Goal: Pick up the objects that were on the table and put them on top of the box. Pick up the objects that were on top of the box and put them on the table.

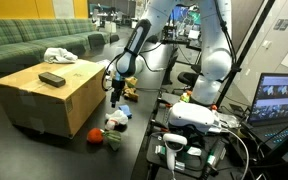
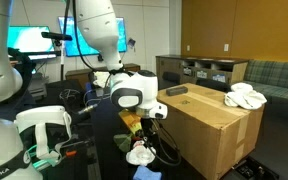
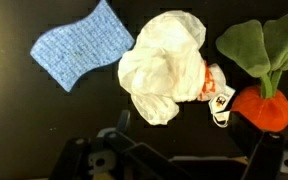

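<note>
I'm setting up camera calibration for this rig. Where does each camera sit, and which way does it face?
Exterior view: set back, facing the box with a sofa behind; the arm reaches down from the right.
Exterior view: near the robot, facing the box at right; the white arm fills the middle.
Wrist view: looks straight down on a white plastic bag, blue cloth and carrot toy; the open hand edges the bottom.
Shared: both exterior views show the box; the white plastic bag also shows in an exterior view.
</note>
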